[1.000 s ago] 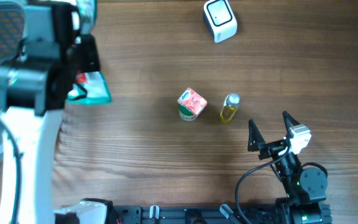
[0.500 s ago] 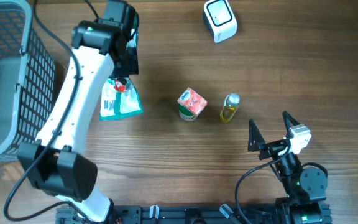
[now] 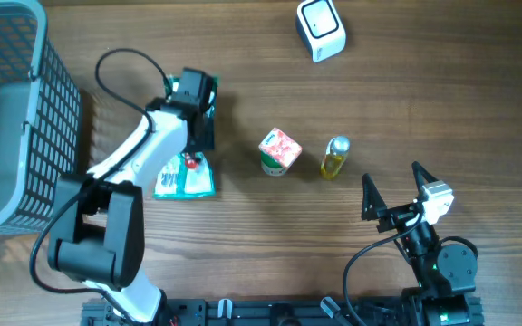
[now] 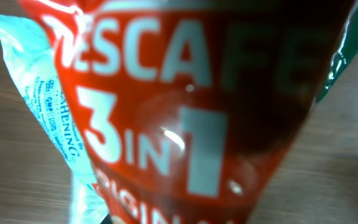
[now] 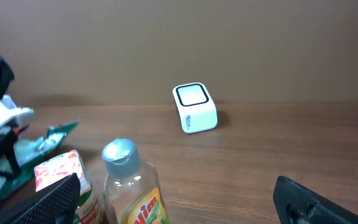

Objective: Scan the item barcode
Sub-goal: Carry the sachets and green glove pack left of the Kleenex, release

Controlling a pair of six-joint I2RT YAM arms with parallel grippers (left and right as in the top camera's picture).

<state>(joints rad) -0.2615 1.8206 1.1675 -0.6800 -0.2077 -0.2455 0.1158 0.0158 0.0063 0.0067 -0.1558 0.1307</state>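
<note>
A red and teal Nescafe 3 in 1 packet (image 3: pixel 185 177) hangs from my left gripper (image 3: pixel 189 159), which is shut on its middle, left of the table's middle. The packet (image 4: pixel 185 112) fills the left wrist view and hides the fingers. The white barcode scanner (image 3: pixel 320 29) stands at the far edge, well to the right of the packet, and appears again as the scanner (image 5: pixel 195 107) in the right wrist view. My right gripper (image 3: pixel 392 177) stands open near the front right, holding nothing; the same gripper (image 5: pixel 179 200) shows wide apart fingers.
A grey mesh basket (image 3: pixel 7 118) takes up the left side. A red and white cup (image 3: pixel 279 151) and a small yellow bottle (image 3: pixel 335 157) stand mid-table, the bottle (image 5: pixel 132 183) just in front of my right gripper. Bare wood lies between the items and the scanner.
My left arm has swung right from beside the basket and come down, carrying the packet toward the front and the table's middle. The right arm has not moved.
</note>
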